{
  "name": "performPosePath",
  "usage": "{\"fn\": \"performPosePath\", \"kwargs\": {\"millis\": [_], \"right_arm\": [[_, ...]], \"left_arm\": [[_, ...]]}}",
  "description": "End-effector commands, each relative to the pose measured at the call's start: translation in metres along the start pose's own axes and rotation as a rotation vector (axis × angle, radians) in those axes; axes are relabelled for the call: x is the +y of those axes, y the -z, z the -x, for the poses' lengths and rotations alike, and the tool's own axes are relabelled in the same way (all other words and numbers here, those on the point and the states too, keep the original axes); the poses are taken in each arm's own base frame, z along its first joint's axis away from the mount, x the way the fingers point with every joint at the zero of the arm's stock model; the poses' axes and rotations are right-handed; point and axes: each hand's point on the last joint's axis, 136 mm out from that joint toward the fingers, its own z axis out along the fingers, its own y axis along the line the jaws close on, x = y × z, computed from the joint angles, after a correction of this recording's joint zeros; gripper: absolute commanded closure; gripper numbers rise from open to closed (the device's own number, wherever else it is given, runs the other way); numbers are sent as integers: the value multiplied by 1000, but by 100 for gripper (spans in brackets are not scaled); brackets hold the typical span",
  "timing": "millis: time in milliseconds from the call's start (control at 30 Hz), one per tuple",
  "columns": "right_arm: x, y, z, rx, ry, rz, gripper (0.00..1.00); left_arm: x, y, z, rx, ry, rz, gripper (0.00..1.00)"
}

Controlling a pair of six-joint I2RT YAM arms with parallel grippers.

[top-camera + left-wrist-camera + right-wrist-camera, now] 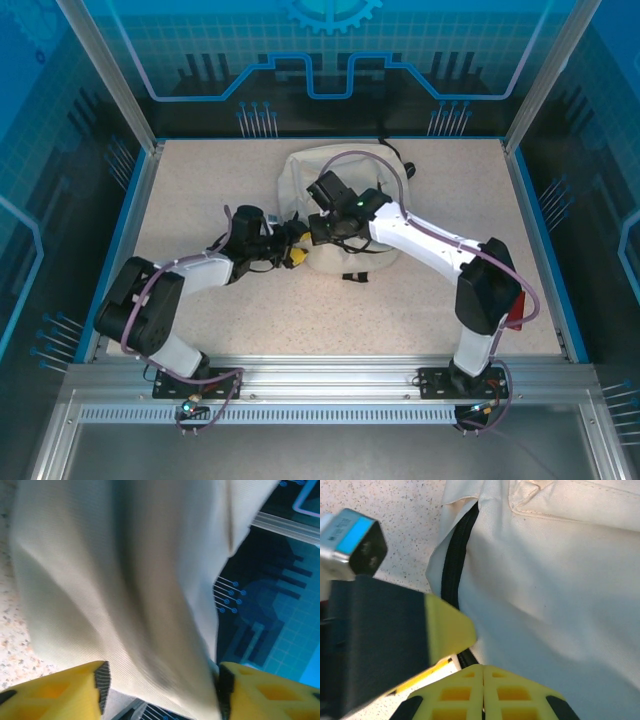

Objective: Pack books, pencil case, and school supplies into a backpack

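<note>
The backpack [125, 580] is being left unclamped between the spread left fingers [60, 695], risking a slip, while the right fingers [455, 695] are being held shut.

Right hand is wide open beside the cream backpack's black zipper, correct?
No: the right hand is shut, not wide open, as the right wrist view shows. It does sit beside the cream backpack's black zipper.

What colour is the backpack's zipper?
The zipper is black; the right wrist view shows it best.
</note>
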Motion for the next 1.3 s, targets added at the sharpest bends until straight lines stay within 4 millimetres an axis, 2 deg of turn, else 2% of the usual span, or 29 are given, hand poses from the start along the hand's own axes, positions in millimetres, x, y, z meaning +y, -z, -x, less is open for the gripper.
{"fn": "performPosePath", "kwargs": {"millis": [0, 67, 200, 400, 500, 667, 1000, 1133, 1267], "right_arm": [[-1, 21, -6, -33, 3, -40, 100], [-7, 22, -10, -36, 8, -82, 100], [-28, 25, -13, -52, -3, -190, 100], [-67, 41, -11, -93, -64, -377, 100], [-84, 46, -14, -99, -100, -450, 100], [-99, 49, -19, -101, -135, -498, 100], [-126, 62, -15, -131, -145, -497, 100], [-126, 58, -13, -122, -121, -457, 100], [-111, 50, -9, -107, -75, -374, 100]], "left_arm": [[-3, -8, 11, -44, 18, 4, 49], [7, -9, 14, -60, 26, 37, 62], [22, -5, 16, -86, 13, 94, 80], [39, 4, 23, -122, -12, 164, 94], [43, 8, 26, -130, -9, 169, 97], [44, 16, 33, -148, -19, 178, 98], [41, 49, 55, -218, -60, 210, 99], [39, 59, 61, -237, -83, 225, 99], [38, 67, 69, -250, -97, 237, 99]]}}
